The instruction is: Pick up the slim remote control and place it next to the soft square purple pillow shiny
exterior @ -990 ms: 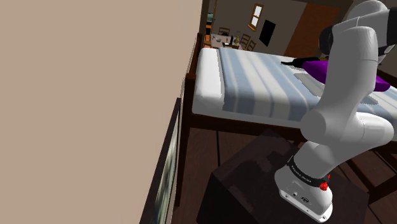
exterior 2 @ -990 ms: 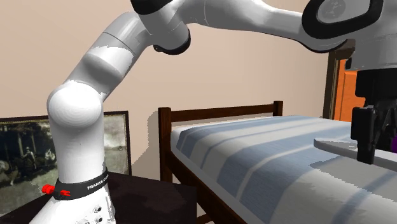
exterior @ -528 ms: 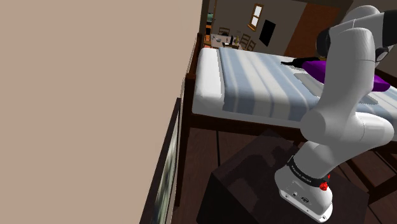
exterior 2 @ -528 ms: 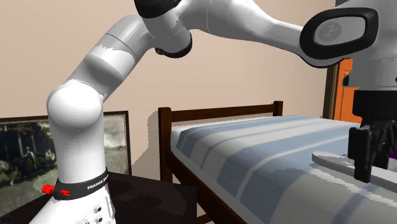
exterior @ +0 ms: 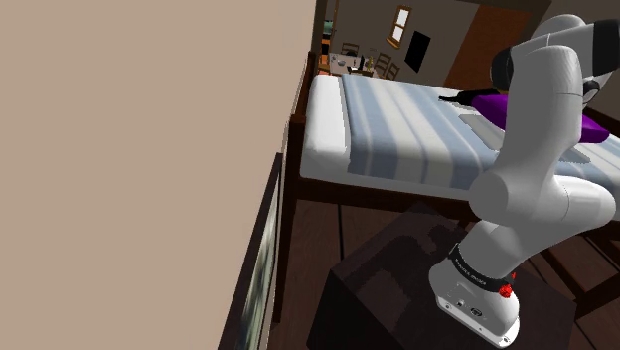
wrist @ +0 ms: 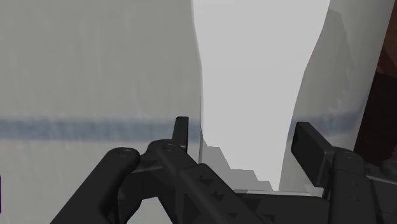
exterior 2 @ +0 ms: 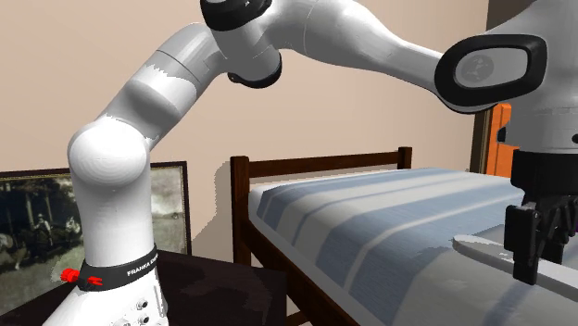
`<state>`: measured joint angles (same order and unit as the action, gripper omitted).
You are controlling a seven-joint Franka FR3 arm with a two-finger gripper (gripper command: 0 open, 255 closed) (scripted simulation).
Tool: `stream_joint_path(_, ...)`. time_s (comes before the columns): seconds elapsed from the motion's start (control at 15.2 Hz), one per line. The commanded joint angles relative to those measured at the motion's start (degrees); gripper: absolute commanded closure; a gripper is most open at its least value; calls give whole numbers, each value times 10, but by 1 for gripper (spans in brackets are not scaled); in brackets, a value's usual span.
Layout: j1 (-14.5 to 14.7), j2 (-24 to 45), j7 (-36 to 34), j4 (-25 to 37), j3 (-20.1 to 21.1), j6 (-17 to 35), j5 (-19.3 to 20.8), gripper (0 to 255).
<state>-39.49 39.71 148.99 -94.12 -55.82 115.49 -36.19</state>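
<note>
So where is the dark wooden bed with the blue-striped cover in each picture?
Shoulder view: the dark wooden bed with the blue-striped cover lies upper middle, partly behind the white arm.
Second exterior view: lower right, end board on the left.
Wrist view: its cover lies behind the black gripper.
Shared landmark: the blue stripes; also the flat pale grey remote in the gripper.

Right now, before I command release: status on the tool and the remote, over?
Tool shut on grey remote. Remote down at striped bed, contact unclear. Purple pillow on bed. No obstruction seen.
</note>
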Motion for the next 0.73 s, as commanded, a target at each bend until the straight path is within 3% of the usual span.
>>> stream_joint_path(0.0,0,0,0,0,0,0,0,255)
stream_joint_path(0.13,0,0,0,0,0,0,0,255)
stream_joint_path(0.2,0,0,0,0,0,0,0,0)
stream_joint_path(0.53,0,0,0,0,0,0,0,0)
stream_joint_path(0.66,6,-17,-9,13,-14,-26,16,0)
